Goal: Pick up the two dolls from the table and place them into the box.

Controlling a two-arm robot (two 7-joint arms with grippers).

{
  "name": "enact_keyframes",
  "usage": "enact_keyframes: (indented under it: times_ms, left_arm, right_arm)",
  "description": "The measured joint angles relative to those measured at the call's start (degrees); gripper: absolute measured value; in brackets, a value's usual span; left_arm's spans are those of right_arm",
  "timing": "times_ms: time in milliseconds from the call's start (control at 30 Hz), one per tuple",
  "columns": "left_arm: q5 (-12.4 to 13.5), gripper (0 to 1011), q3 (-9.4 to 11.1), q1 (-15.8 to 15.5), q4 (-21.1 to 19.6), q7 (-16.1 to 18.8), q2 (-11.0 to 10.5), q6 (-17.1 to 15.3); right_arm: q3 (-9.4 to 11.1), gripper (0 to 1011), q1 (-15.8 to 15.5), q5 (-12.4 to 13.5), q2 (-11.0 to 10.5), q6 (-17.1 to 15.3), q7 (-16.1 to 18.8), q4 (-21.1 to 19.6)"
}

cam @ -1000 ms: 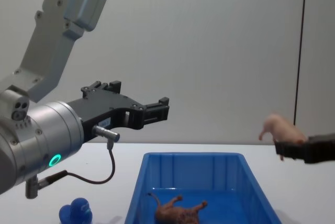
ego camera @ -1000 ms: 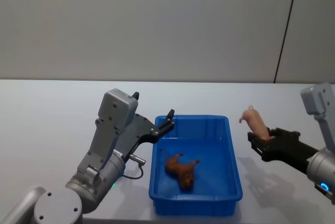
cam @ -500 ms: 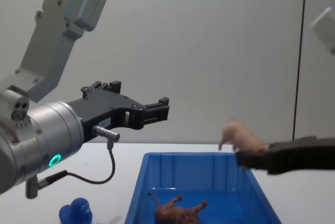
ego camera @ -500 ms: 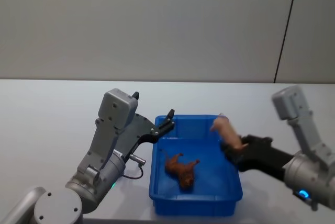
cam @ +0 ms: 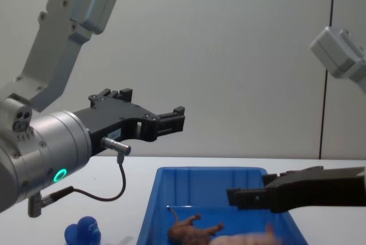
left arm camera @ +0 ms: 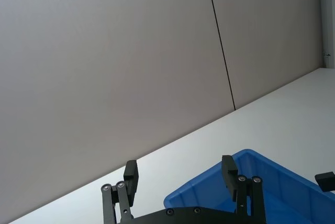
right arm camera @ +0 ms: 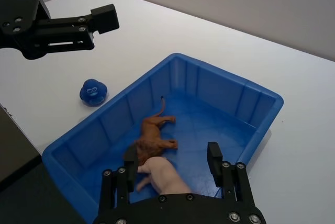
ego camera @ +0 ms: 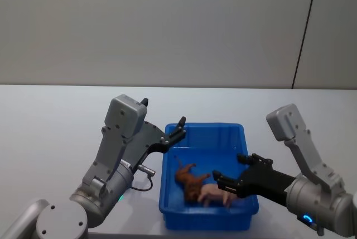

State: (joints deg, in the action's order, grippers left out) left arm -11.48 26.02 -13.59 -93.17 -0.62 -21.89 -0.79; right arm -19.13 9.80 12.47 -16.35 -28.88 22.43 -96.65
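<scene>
Handling should be easy: the pink pig (ego camera: 215, 195) and the brown long-legged creature (ego camera: 188, 178), lying just beside each other on the floor of the box (ego camera: 206, 219), look light, stiff and smooth, so grip across the torso, not the thin legs or tail. The right gripper (ego camera: 227, 167) hangs above the pig with jaws spread and empty; the left gripper (ego camera: 176, 131) hovers by the box's far left corner, also spread. The box is glossy blue plastic with tapered walls; a rounded deep-blue figure (right arm camera: 93, 91) sits on the table (ego camera: 56, 138) outside it.
</scene>
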Motion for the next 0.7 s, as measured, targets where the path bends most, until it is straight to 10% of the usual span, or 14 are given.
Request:
enact_keyframes:
  times_ms: [300,700]
  left_arm:
    - [0.0,1001,0.0,0.0,0.0,0.0,0.0,0.0]
    - [0.0,1001,0.0,0.0,0.0,0.0,0.0,0.0]
  right_arm:
    - [1.5,1001,0.1,1.6,-1.3,2.8,-0.3,0.7]
    - [4.2,1001,1.7,2.4,-3.5,7.8,0.8,4.9]
